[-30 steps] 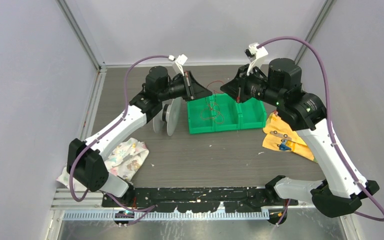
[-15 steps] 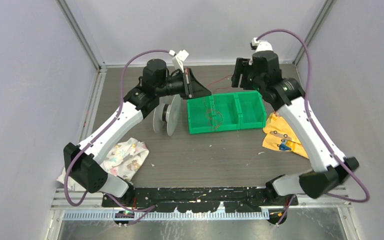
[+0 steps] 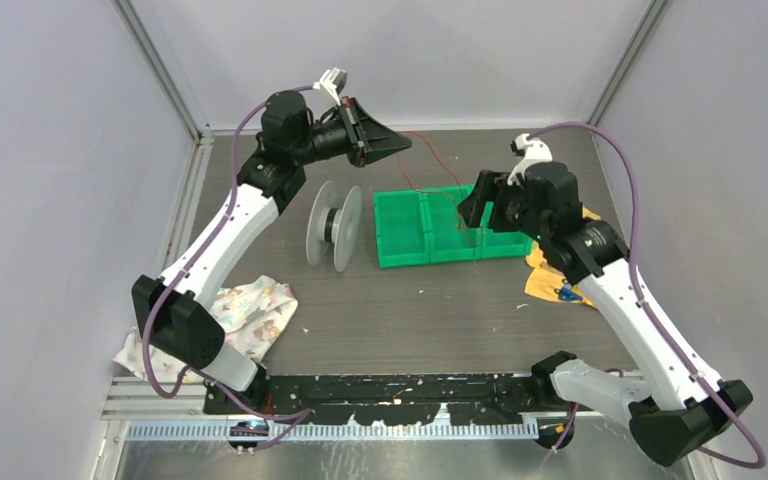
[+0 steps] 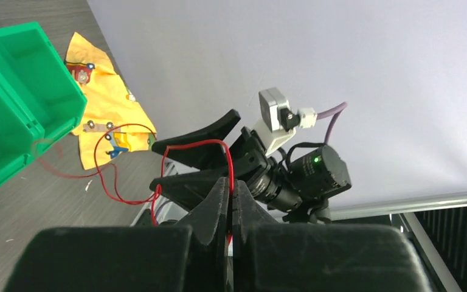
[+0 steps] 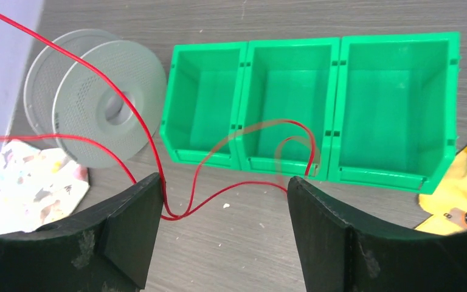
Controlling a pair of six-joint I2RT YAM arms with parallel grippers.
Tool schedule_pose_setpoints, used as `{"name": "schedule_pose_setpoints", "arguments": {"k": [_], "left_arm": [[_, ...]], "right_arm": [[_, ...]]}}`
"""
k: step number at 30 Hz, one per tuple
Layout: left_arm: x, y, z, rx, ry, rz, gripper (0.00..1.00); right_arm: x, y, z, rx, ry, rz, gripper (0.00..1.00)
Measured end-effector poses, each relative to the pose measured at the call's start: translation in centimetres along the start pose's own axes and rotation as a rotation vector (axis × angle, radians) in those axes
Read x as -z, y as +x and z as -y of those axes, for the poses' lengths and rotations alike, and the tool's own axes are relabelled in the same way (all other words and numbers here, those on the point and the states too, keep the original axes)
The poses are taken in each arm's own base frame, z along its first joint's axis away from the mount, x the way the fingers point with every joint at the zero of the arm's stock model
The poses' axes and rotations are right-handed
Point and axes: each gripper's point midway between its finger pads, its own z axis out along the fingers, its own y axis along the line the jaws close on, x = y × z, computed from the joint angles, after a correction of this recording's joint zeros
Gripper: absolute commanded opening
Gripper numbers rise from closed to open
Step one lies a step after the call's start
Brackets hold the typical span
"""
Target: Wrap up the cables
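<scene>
One thin red strand of the cables (image 4: 194, 143) is pinched in my left gripper (image 4: 230, 188), which is shut and held high at the back of the table (image 3: 385, 145). From there the strand (image 3: 440, 155) slopes down to the right. My right gripper (image 5: 224, 182) hangs open over the front of the green bins (image 3: 470, 205). The strand (image 5: 243, 183) sags loosely between its fingers (image 5: 127, 225), close against the inner face of the left one, and is not gripped. An empty grey spool (image 3: 335, 225) stands on edge left of the bins.
A green three-compartment bin (image 5: 292, 42) sits mid-table (image 3: 400, 255), with nothing seen inside. A yellow cloth (image 3: 560, 285) lies right of it and a patterned cloth (image 3: 250, 310) at the near left. Grey walls close in the back and sides.
My right gripper has opened, let go of the cable and dropped toward the bins. My left gripper rose and drew back left, pulling the loops out of the bin.
</scene>
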Motion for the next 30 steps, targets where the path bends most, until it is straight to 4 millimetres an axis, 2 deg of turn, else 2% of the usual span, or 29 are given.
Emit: {"name": "schedule_pose_setpoints", "arguments": {"k": [7,14,22,30], "left_arm": [[0.0,-0.8,0.1,0.041,0.001,0.033,0.01],[0.1,-0.9,0.0,0.047,0.008,0.034,0.00],[0.3,-0.2,0.9,0.038,0.048,-0.013,0.01],[0.7,0.6,2.5,0.053,0.107,-0.069,0.01]], "right_arm": [[0.8,1.6,-0.9,-0.042,-0.090,0.018,0.81],[0.5,1.0,-1.8,-0.069,-0.128,0.034,0.81],[-3.7,2.6,-1.1,-0.107,-0.071,-0.040,0.80],[-8.3,3.7,1.2,-0.141,0.057,-0.036,0.80]]}}
